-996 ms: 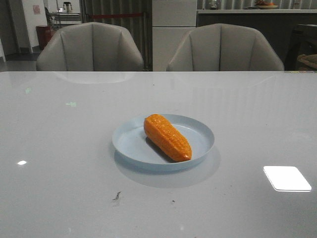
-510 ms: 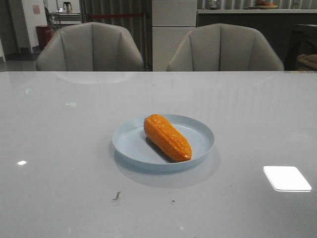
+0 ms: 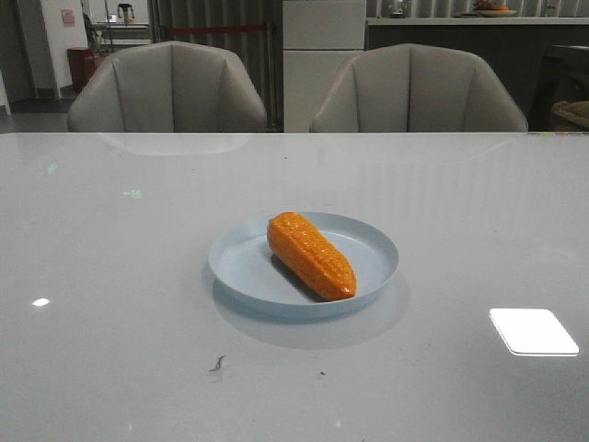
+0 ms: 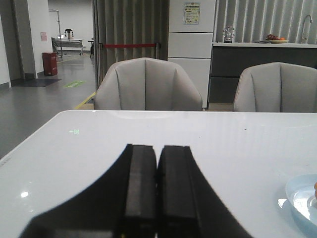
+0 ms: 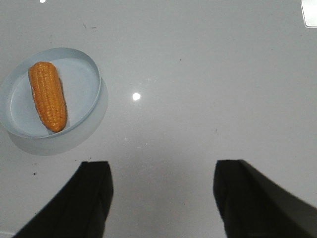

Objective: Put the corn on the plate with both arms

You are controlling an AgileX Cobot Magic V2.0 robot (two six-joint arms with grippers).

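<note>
Already placed: corn (image 3: 311,255) lies diagonally inside plate (image 3: 237,267), untouched. Right gripper (image 5: 163,198) fingers spread, empty, hovering beside plate. Left gripper (image 4: 157,193) fingers pressed together, well apart. Best: retreat both clear without nudging plate.

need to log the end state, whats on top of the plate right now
Only the corn lies on the plate, diagonally, tapered end toward the camera. The plate surface directly beneath the cob is covered, so it cannot be checked.
</note>
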